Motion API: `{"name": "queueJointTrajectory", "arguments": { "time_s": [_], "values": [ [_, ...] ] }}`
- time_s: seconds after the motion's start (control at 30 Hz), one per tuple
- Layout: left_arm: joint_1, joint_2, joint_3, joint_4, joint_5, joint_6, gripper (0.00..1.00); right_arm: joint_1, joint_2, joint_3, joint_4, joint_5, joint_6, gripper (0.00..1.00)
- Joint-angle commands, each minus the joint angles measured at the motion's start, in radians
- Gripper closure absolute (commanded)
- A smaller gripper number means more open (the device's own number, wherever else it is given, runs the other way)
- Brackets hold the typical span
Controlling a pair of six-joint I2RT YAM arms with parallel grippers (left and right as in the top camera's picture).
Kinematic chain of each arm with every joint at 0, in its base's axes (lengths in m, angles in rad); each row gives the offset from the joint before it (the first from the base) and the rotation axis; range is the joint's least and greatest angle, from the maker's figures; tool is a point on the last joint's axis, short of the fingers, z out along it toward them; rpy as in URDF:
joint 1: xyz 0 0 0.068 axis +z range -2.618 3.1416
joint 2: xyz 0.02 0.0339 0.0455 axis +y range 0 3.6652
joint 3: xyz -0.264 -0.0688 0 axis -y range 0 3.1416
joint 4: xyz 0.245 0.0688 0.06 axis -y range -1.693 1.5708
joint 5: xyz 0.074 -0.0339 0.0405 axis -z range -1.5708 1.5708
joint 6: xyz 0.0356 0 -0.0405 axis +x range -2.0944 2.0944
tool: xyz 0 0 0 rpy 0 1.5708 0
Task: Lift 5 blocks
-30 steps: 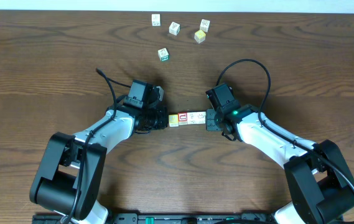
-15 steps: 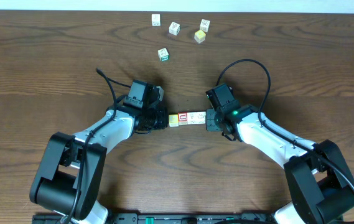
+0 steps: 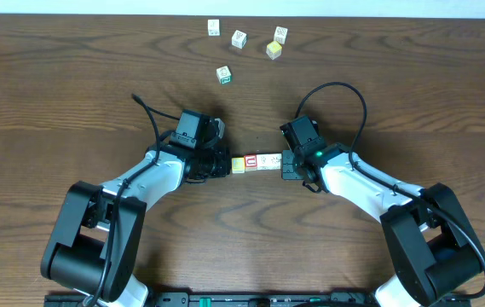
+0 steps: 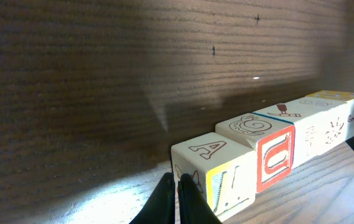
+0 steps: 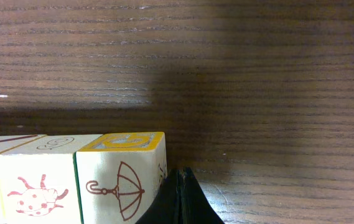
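Observation:
Several wooden blocks form one tight row (image 3: pixel 256 162) at the table's middle. My left gripper (image 3: pixel 228 164) is shut, its tips (image 4: pixel 178 186) touching the row's left end block, a whitish cube with an A (image 4: pixel 211 177). Beside that cube sits the red-bordered block (image 4: pixel 275 157), then a whitish one (image 4: pixel 316 134). My right gripper (image 3: pixel 286 162) is shut too, its tips (image 5: pixel 180 180) against the right end block, which has a yellow top and an umbrella drawing (image 5: pixel 121 180). Neither gripper has anything between its fingers. The row rests on the table.
Loose cubes lie at the back of the table: a green-bordered one (image 3: pixel 223 75), a pale yellow one (image 3: pixel 274 49) and whitish ones (image 3: pixel 239 38) (image 3: pixel 214 27) (image 3: pixel 280 34). A black cable (image 3: pixel 344 94) loops above the right arm.
My right gripper has edged slightly down against the row's end. The left gripper and the loose cubes have not moved.

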Motion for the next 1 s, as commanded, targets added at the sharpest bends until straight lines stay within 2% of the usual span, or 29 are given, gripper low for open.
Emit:
{"name": "queueJointTrajectory", "arguments": {
  "time_s": [0.0, 0.43, 0.97],
  "values": [
    [-0.091, -0.003, 0.03, 0.039, 0.261, 0.0, 0.93, 0.103, 0.032, 0.019, 0.047, -0.327, 0.006, 0.99],
    [-0.09, -0.003, 0.03, 0.039, 0.256, 0.0, 0.93, 0.1, 0.032, 0.019, 0.011, -0.273, -0.006, 0.99],
    [-0.09, -0.003, 0.03, 0.016, 0.183, 0.0, 0.93, 0.093, 0.032, 0.019, -0.006, -0.27, -0.021, 0.99]
  ]
}}
